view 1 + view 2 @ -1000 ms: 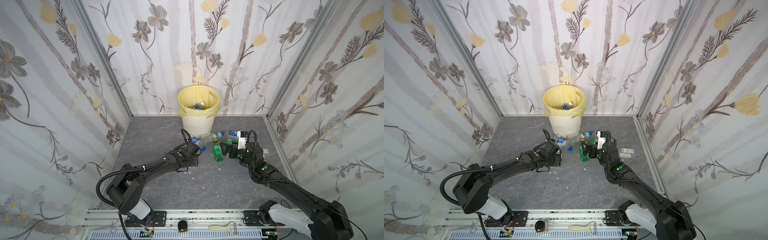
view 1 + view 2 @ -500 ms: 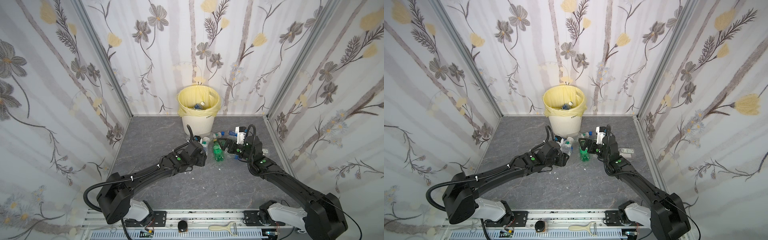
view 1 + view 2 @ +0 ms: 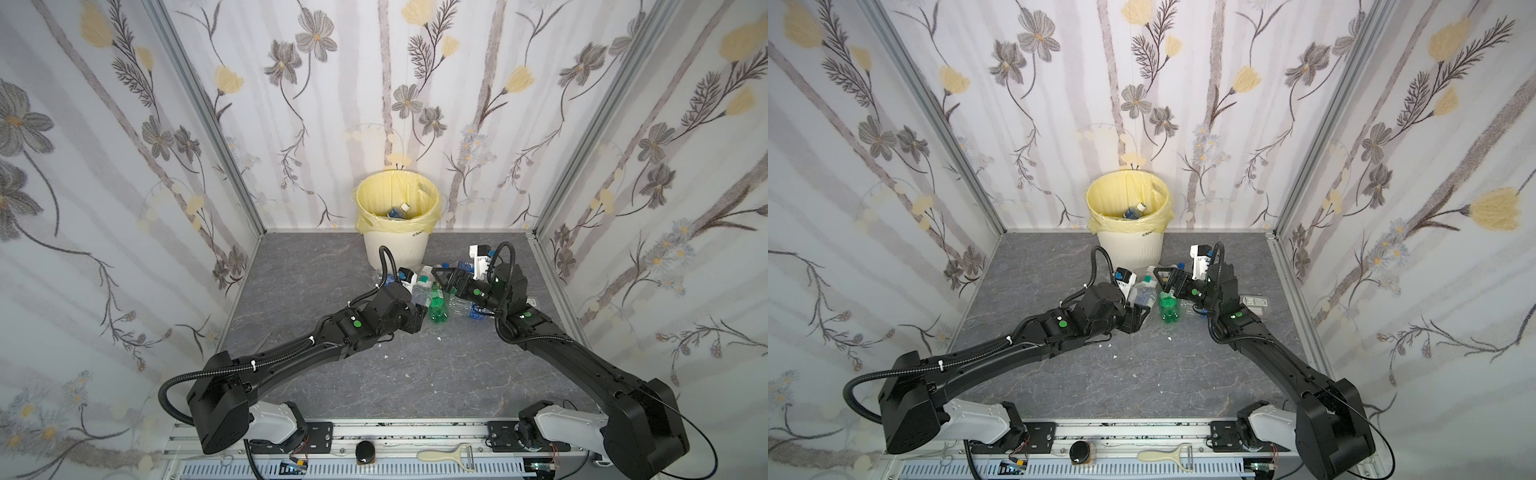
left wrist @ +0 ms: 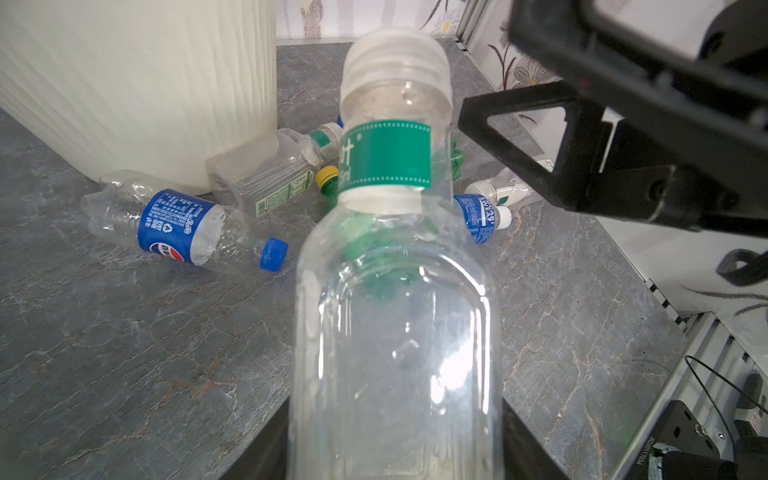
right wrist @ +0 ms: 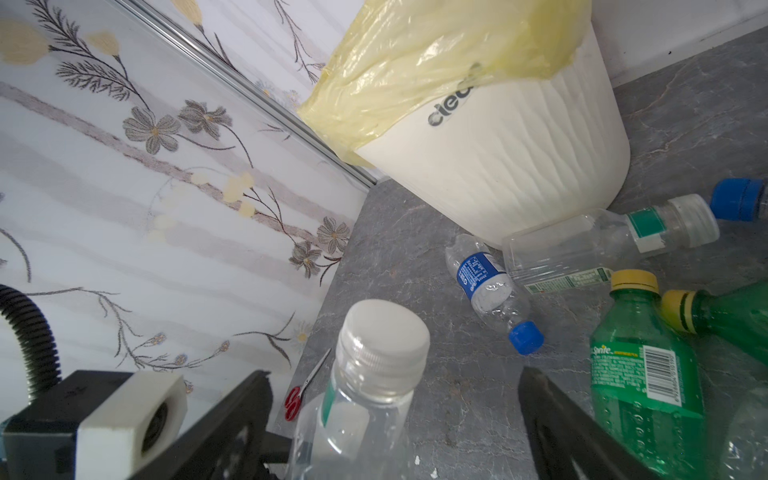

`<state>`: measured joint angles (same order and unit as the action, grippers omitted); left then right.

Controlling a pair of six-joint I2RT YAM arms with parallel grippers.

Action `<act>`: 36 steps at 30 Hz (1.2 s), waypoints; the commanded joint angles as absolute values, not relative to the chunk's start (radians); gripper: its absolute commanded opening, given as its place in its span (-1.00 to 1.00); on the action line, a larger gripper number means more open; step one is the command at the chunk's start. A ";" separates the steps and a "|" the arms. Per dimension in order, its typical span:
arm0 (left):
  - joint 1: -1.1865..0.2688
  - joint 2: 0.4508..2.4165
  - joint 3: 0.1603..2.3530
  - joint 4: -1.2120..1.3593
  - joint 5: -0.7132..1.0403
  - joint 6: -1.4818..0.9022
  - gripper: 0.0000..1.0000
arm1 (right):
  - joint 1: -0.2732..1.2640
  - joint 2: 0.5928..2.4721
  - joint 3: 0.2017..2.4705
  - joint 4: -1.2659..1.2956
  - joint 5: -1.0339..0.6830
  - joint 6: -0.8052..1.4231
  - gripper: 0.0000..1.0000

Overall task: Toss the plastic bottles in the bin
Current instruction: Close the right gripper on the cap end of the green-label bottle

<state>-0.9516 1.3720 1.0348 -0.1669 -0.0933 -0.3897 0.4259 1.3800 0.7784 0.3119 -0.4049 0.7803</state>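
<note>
My left gripper (image 4: 395, 457) is shut on the body of a clear bottle (image 4: 395, 291) with a green neck label and a white cap, held off the floor in both top views (image 3: 420, 286). My right gripper (image 5: 392, 419) is open, its fingers (image 5: 552, 415) standing wide just to the right of that bottle's neck without touching it. The cream bin (image 3: 397, 245) with its yellow bag stands just behind, one bottle (image 3: 397, 212) lying inside. On the floor lie a Pepsi bottle (image 4: 178, 226), a clear green-labelled bottle (image 5: 602, 241) and green Sprite bottles (image 5: 644, 395).
More bottles lie at the foot of the bin (image 3: 1129, 245) and under the right arm. Red-handled scissors (image 5: 303, 390) lie by the left wall. A small packet (image 3: 1254, 301) rests near the right wall. A peeler (image 3: 449, 455) lies on the front rail.
The left arm has raised the clear bottle and carried it toward the middle. The right gripper has swung left to the bottle's neck, its jaws slightly narrower.
</note>
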 commanded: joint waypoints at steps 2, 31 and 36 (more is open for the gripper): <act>-0.966 1.379 1.055 -0.122 -0.112 -0.379 0.19 | 0.430 1.404 0.801 0.368 -0.433 0.810 0.83; -0.978 1.384 1.054 -0.098 -0.136 -0.347 0.25 | 0.449 1.500 0.859 0.396 -0.448 0.843 -0.19; -0.977 1.385 1.057 -0.098 -0.149 -0.341 0.30 | 0.449 1.503 0.862 0.408 -0.444 0.853 -0.36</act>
